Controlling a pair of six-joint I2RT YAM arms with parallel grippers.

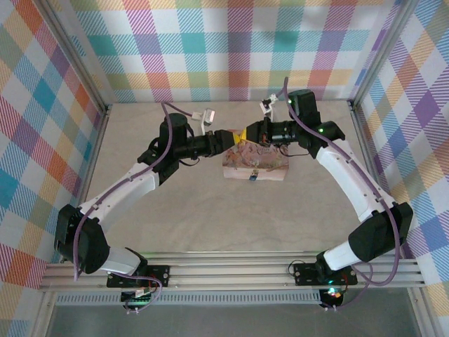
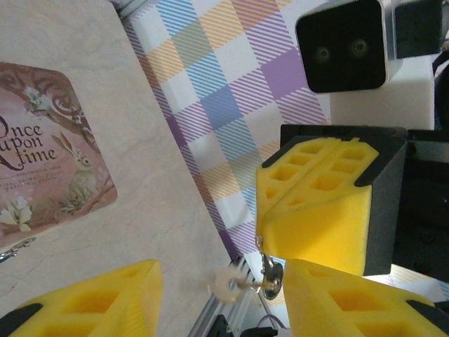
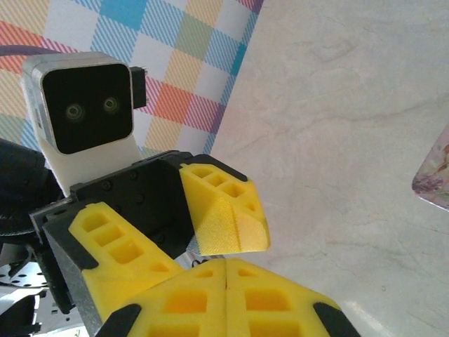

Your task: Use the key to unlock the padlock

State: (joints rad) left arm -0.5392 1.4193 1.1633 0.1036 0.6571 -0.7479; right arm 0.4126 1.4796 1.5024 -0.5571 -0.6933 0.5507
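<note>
Both grippers meet in the air above the pink fairy-picture box (image 1: 256, 165). The blue padlock (image 1: 250, 177) hangs at the box's front edge. My right gripper (image 1: 245, 135) (image 3: 226, 270) is shut, its yellow fingers (image 2: 323, 203) pressed together. The small grey key (image 2: 272, 279) dangles from their seam, and a pale ring tag (image 2: 228, 286) hangs from the key. My left gripper (image 1: 228, 138) (image 2: 224, 281) is open, one finger on each side of the key without touching it. Its fingers (image 3: 228, 210) show just beyond my right fingertips.
The box lid (image 2: 49, 161) lies below on the beige table (image 1: 210, 210), and a small silvery piece (image 2: 8, 253) shows at its edge. A corner of the box (image 3: 435, 175) shows at the right. Plaid walls (image 1: 231, 42) enclose the table on three sides.
</note>
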